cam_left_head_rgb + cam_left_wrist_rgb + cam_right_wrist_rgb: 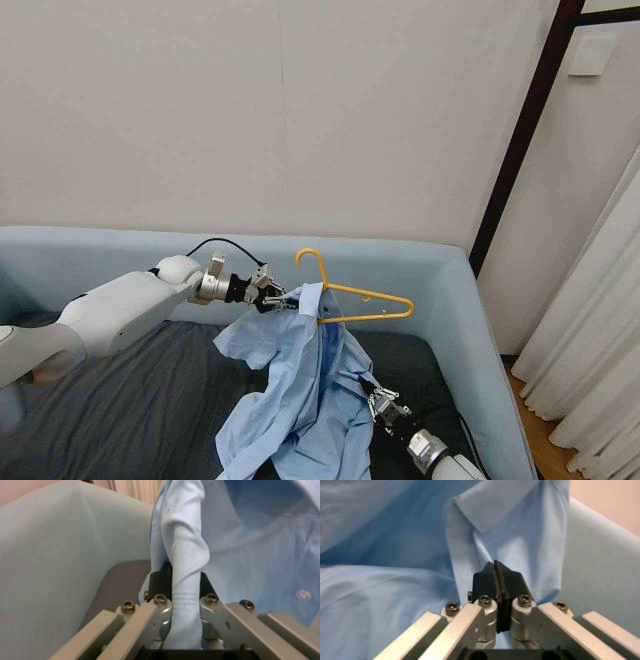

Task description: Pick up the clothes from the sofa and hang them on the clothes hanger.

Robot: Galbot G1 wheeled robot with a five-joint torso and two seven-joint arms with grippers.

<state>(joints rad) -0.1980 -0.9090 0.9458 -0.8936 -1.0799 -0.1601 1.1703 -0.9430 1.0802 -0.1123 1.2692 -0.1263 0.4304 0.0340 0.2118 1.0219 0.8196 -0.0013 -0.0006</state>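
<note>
The left gripper's (277,298) pads (159,581) pinch a rolled fold of the light blue shirt (305,390) near its collar, and the roll runs straight out between them. From there the shirt hangs lengthwise downward, its lower part pooling on the dark seat of the sofa (100,250). An orange hanger (370,295) lies roughly level with its hook up. One arm is tucked in the collar just beside the left fingers, and the other points to the robot's right. Lower down, the right gripper (378,402) has its pads (485,583) pressed together at the shirt's front edge; whether cloth is caught between them, I cannot tell
</note>
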